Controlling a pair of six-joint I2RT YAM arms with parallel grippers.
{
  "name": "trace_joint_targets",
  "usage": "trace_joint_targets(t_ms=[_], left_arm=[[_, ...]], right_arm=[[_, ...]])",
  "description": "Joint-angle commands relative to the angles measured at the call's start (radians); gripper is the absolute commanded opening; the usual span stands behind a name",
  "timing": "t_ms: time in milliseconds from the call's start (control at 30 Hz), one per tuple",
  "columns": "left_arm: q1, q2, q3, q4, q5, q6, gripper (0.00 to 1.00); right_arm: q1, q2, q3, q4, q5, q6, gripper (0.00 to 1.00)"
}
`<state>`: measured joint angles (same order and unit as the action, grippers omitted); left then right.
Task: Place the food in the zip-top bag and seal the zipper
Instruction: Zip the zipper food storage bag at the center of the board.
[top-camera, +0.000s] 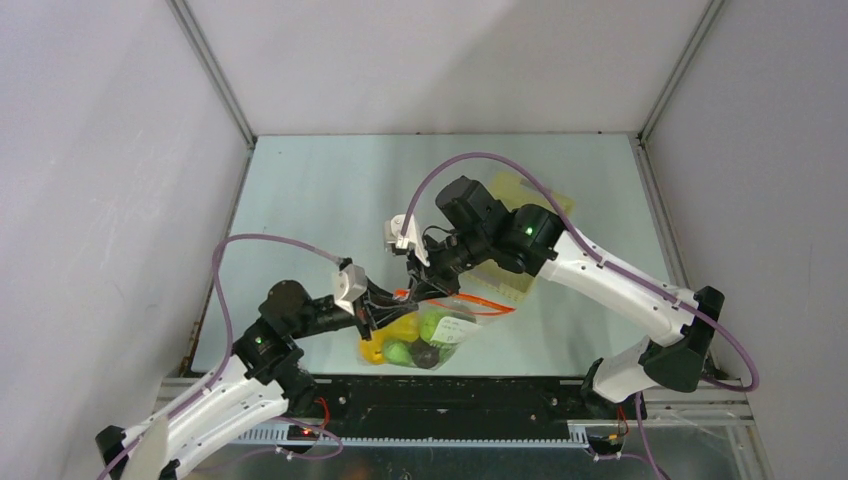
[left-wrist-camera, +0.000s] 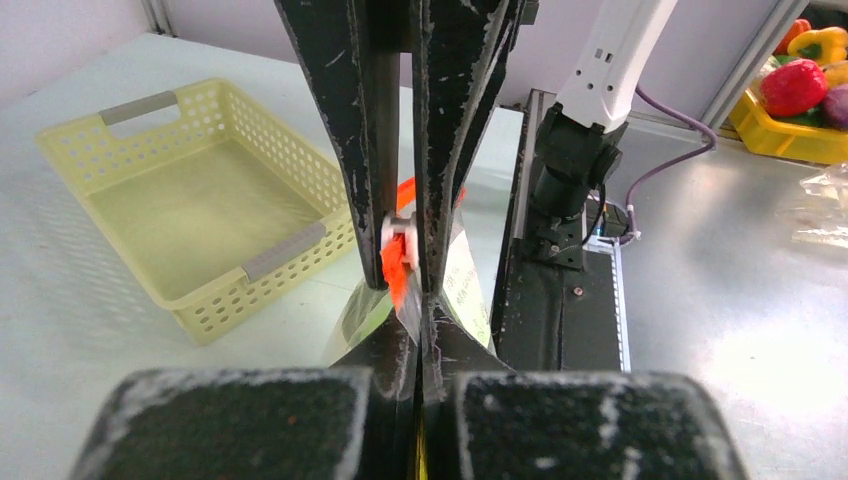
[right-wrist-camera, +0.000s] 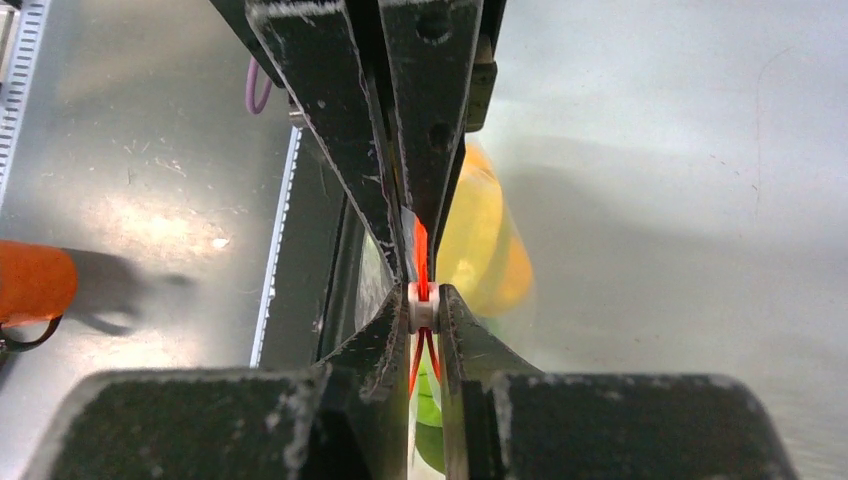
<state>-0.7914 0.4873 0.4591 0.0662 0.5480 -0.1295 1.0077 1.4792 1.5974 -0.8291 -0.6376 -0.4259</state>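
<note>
The clear zip-top bag (top-camera: 452, 330) lies near the table's front edge. Inside it is the food: a yellow piece (top-camera: 400, 329), green pieces (top-camera: 434, 324) and a dark purple one (top-camera: 428, 356). The red-orange zipper (top-camera: 482, 303) runs along its mouth. My left gripper (top-camera: 383, 312) is shut on the bag's corner at the zipper's end (left-wrist-camera: 398, 268). My right gripper (top-camera: 413, 285) is shut on the white zipper slider (right-wrist-camera: 422, 311), right beside the left fingers. In the right wrist view the red strip (right-wrist-camera: 421, 255), yellow food (right-wrist-camera: 482, 240) and green food (right-wrist-camera: 428, 400) show behind the fingers.
A pale yellow lattice basket (top-camera: 522, 232) sits behind the bag, partly hidden by the right arm; it looks empty in the left wrist view (left-wrist-camera: 200, 210). The black base rail (top-camera: 450, 400) runs along the near edge. Off the table stands a yellow tray of toy fruit (left-wrist-camera: 800, 95).
</note>
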Motion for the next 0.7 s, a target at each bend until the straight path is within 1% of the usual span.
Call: trace_joint_targets(t_ms=[0, 200, 333, 667], left_arm=[[0.004, -0.049, -0.011, 0.093, -0.016, -0.036, 0.0], [0.004, -0.052, -0.016, 0.091, -0.018, -0.044, 0.0], [0.003, -0.059, -0.019, 0.09, -0.022, -0.049, 0.0], [0.003, -0.121, -0.056, 0.069, -0.162, -0.071, 0.0]], right_arm=[[-0.027, -0.039, -0.002, -0.05, 0.074, -0.032, 0.08], [-0.046, -0.042, -0.02, -0.077, 0.03, -0.06, 0.08], [-0.049, -0.049, -0.036, -0.091, 0.03, -0.076, 0.08], [-0.108, -0.099, -0.118, -0.085, 0.019, -0.075, 0.07]])
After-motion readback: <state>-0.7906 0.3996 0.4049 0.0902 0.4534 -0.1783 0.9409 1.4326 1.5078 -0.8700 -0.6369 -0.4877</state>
